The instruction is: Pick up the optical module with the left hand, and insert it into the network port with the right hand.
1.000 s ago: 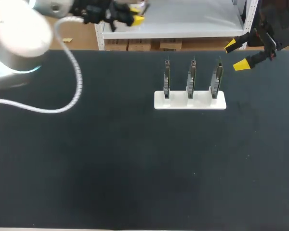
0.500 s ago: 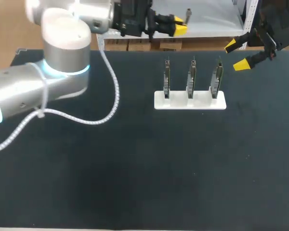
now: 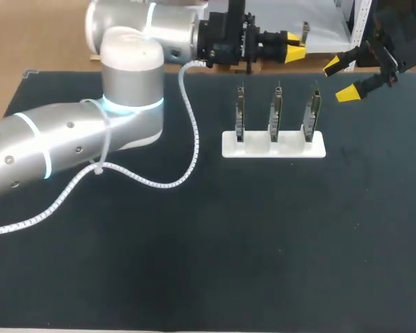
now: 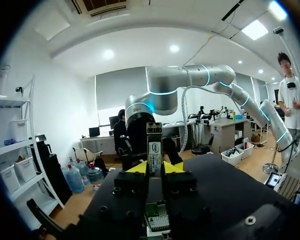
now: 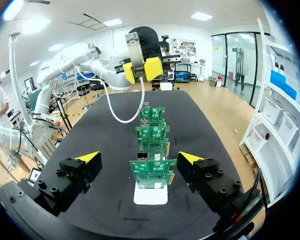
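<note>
We judge the pick-up done, our left gripper (image 3: 291, 53) clamped on the optical module (image 3: 304, 31) just beyond the white stand (image 3: 274, 146), while our right gripper (image 3: 340, 80), spread empty beside that stand, must yet take and seat it in a network port (image 5: 142, 156).

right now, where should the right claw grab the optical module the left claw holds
Take the optical module by the free end sticking out past the left claw, probably coming from ahead with the open right claw across its narrow flat sides; its base is clamped.
</note>
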Controlling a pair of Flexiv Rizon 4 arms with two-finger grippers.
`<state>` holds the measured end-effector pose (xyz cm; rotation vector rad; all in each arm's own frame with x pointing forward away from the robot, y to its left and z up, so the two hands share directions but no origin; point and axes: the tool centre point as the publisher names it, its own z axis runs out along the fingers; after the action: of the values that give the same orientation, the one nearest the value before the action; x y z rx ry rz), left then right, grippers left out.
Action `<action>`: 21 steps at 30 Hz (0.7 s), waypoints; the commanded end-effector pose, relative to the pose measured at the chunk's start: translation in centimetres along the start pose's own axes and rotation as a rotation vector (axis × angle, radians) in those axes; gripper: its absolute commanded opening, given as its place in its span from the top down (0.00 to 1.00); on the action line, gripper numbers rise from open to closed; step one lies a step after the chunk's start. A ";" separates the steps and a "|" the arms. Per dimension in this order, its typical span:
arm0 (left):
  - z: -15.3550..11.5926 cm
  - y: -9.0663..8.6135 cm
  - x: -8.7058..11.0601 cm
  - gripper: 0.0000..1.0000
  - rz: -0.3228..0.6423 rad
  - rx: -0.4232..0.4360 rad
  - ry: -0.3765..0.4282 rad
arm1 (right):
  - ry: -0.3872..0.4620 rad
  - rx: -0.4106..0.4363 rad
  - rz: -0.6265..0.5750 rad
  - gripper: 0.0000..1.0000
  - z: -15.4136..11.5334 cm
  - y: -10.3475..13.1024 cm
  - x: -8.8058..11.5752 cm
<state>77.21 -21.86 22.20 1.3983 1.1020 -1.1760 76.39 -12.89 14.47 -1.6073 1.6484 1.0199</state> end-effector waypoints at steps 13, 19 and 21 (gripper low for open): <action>3.1 -0.9 2.1 1.00 -0.043 0.021 -0.026 | -0.001 -0.001 0.000 0.00 0.0 -0.1 0.0; 4.4 -1.1 2.4 1.00 -0.045 0.032 0.001 | -0.001 -0.001 0.000 0.00 0.0 -0.1 0.0; 4.5 -1.1 2.5 1.00 -0.049 0.028 0.013 | -0.001 -0.001 0.000 0.00 0.0 -0.1 0.0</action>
<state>75.51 -25.63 19.18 1.4027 1.1326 -1.2226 76.39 -12.89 14.47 -1.6073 1.6484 1.0199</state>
